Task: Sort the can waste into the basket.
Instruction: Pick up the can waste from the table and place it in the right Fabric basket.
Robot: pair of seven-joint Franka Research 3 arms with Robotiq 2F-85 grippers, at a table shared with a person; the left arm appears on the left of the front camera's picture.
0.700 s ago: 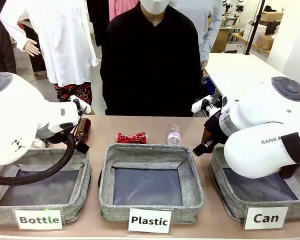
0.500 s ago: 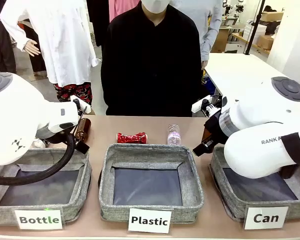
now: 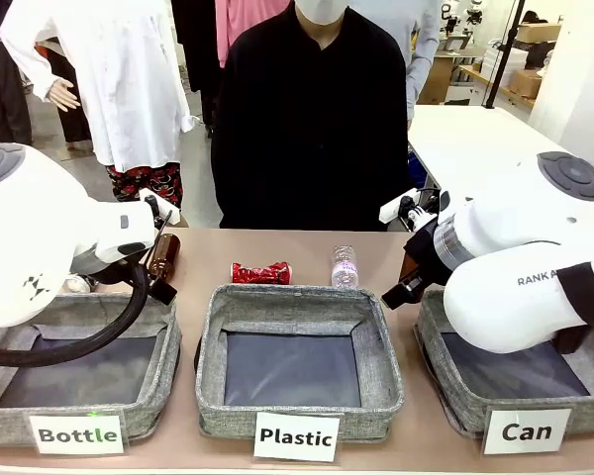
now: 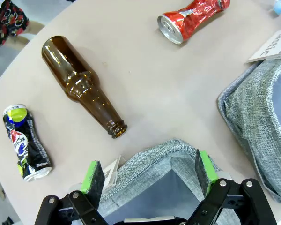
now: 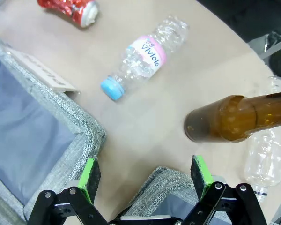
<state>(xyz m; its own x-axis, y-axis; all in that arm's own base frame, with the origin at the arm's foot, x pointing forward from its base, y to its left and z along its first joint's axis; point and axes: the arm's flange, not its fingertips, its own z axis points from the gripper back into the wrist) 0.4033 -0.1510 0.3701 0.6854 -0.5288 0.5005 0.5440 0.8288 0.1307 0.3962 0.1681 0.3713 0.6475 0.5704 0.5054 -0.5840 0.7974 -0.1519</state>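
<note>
The shiny red crushed can (image 3: 260,273) lies on the table behind the middle basket, and it shows again as the red can (image 4: 192,18) and the red can (image 5: 68,7) in both wrist views. A dark crushed can (image 4: 24,140) with a silver top lies left of a brown bottle. The grey basket labelled "Can" (image 3: 465,401) stands at the front right under my right arm. My left gripper (image 4: 148,171) hangs open over a corner of the "Bottle" basket (image 4: 154,159). Over the corner of the "Can" basket (image 5: 164,183), my right gripper (image 5: 145,172) is open with nothing in it.
A brown glass bottle (image 4: 82,86) lies between the two cans. A clear plastic bottle (image 5: 140,58), a second brown bottle (image 5: 239,117) and another clear bottle (image 5: 267,154) lie near my right gripper. The "Plastic" basket (image 3: 297,307) stands in the middle. A person stands at the far side.
The person at the far side has shifted slightly to the right. Neither arm nor any object on the table has moved.
</note>
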